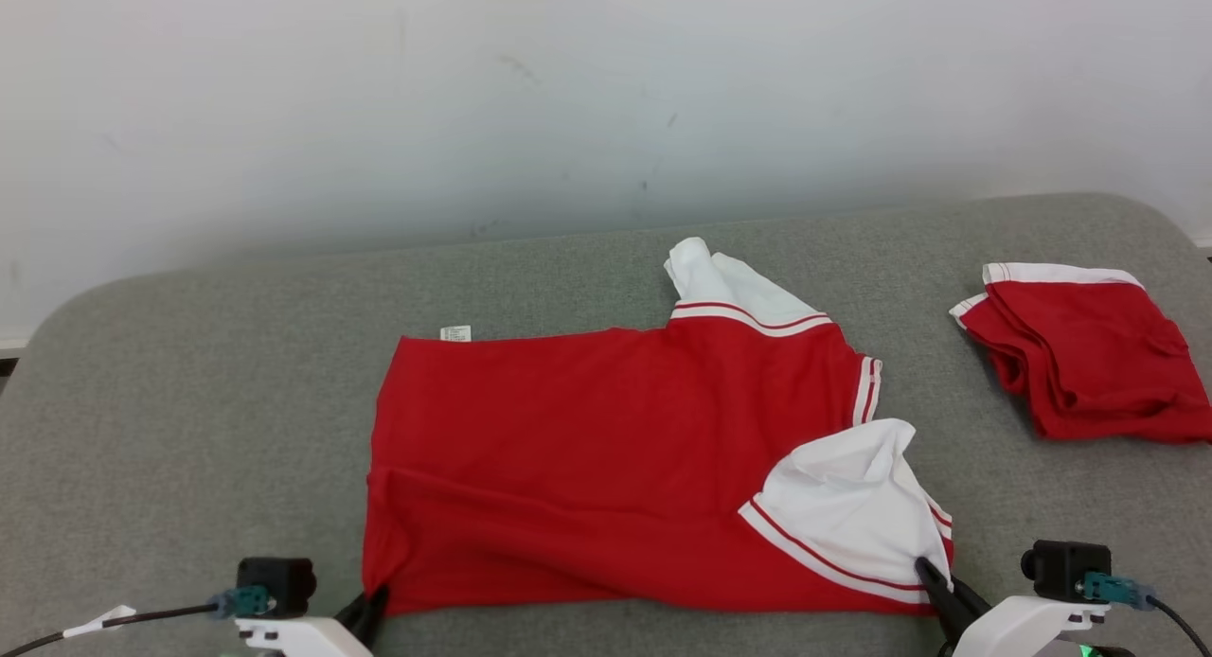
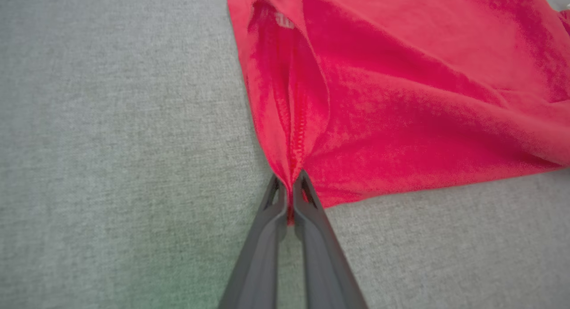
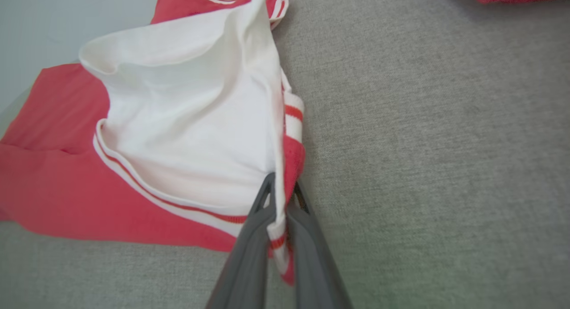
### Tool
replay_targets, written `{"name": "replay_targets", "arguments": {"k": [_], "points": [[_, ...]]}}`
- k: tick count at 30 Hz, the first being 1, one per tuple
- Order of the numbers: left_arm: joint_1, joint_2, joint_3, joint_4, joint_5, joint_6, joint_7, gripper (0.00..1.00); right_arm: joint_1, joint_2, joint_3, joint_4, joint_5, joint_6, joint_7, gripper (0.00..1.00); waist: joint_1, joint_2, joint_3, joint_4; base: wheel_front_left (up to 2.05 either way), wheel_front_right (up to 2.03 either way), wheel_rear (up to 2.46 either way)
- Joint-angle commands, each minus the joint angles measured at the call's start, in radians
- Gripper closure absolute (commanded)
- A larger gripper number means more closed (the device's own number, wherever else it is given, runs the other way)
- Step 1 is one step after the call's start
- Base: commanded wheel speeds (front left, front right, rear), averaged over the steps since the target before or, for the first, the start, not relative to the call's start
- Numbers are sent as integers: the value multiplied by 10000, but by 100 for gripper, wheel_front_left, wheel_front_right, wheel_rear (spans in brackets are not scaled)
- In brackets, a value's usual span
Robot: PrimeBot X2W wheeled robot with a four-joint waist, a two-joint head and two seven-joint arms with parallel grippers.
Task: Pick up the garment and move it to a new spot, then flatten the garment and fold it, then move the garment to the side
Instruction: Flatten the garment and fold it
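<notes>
Left gripper [image 2: 291, 180] and right gripper [image 3: 282, 184] both clamped on red jersey [image 1: 587, 430] corners. Left's bite is only at its tips and may slip on lift.

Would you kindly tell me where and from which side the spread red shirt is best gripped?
At its two near corners, from the robot's side. The red shirt lies flat, its near edge facing the robot; the left gripper pinches the hem corner, the right gripper the corner by the white sleeve, so both ends should lift evenly.
</notes>
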Motion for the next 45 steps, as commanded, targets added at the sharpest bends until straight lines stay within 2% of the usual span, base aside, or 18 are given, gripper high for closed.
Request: {"name": "replay_targets", "arguments": {"k": [1, 7, 14, 18, 24, 25, 26, 27, 28, 36, 39, 45], "points": [[215, 193, 19, -68, -46, 54, 56, 100, -52, -236, 63, -183, 217, -18, 129, 100, 0, 0, -65, 21, 0, 0, 0], [640, 766, -27, -1082, -69, 291, 421, 100, 473, -1296, 241, -1256, 933, -20, 1133, 100, 0, 0, -272, 107, 0, 0, 0], [1557, 1624, -207, -3056, -279, 781, 1328, 100, 1605, -2414, -5, -2700, 1481, -21, 2592, 100, 0, 0, -436, 191, 0, 0, 0], [2148, 2072, -271, -4082, -498, 1185, 1820, 100, 2356, -2568, -473, -3279, 1458, -21, 3165, 100, 0, 0, -430, 261, 0, 0, 0], [2670, 2329, -290, -4917, -726, 1621, 2253, 100, 3278, -2266, -1286, -3854, 1248, -22, 3628, 100, 0, 0, -371, 347, 0, 0, 0], [2727, 2331, -266, -5018, -777, 1684, 2264, 100, 3389, -2168, -1466, -3938, 1159, -22, 3646, 87, 0, 0, -356, 352, 0, 0, 0], [2781, 2353, -263, -5084, -781, 1739, 2271, 100, 3497, -2066, -1610, -4022, 1039, -22, 3717, 56, 0, 0, -347, 353, 0, 0, 0], [2813, 2374, -258, -5141, -798, 1780, 2290, 58, 3604, -1956, -1742, -4115, 906, -22, 3798, 0, 0, 0, -343, 352, 0, 0, 0], [2814, 2393, -244, -5184, -789, 1818, 2297, 0, 3675, -1835, -1871, -4209, 767, -22, 3871, 0, 0, 0, -338, 347, 0, 0, 0], [2475, 2757, -25, -5519, -478, 2076, 2168, 0, 3779, -1324, -2793, -5142, -188, -20, 4324, 0, 0, 0, -309, 287, 0, 0, 0], [2231, 2830, 226, -5678, -304, 2201, 1799, 0, 3713, -1218, -3011, -5614, -542, -20, 4452, 0, 0, 0, -269, 284, 0, 0, 0], [1409, 2901, 510, -5679, 95, 2236, 1572, 0, 2672, -1146, -3315, -6241, -1277, -20, 4196, 0, 0, 0, 150, 328, 0, 0, 0]]}}
